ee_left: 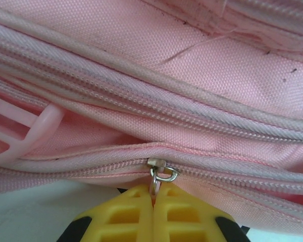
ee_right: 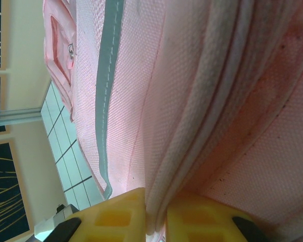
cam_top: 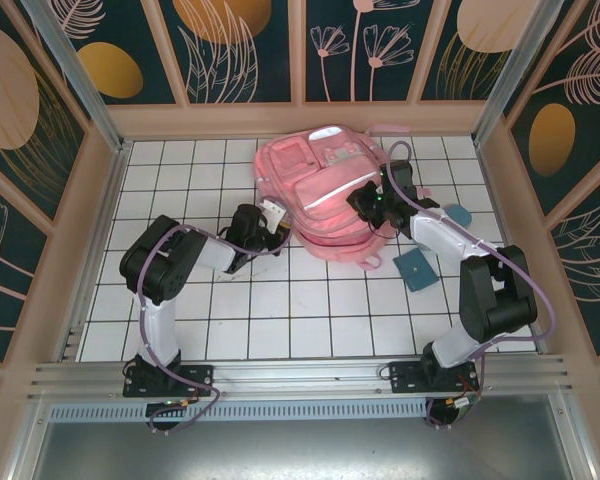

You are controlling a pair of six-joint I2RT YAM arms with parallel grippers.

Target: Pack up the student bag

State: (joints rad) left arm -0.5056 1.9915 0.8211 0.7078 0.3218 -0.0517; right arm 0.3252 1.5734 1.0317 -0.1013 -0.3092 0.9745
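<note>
The near half of the white tiled worktop [cam_top: 310,310], between the arm bases and the large pink fabric backpack [cam_top: 315,180], lies bare, as do the far-left tiles. The backpack fills the far middle, close to the beige back wall [cam_top: 300,118]. At its left edge the left pincer [ee_left: 152,199] is clamped on a small metal zip pull [ee_left: 161,174]. The right pincer [ee_right: 156,214] pinches a ridge of its fabric. A dark teal flat square [cam_top: 417,268] and a lighter blue flat piece [cam_top: 458,213] lie right of the backpack, near the right arm.
</note>
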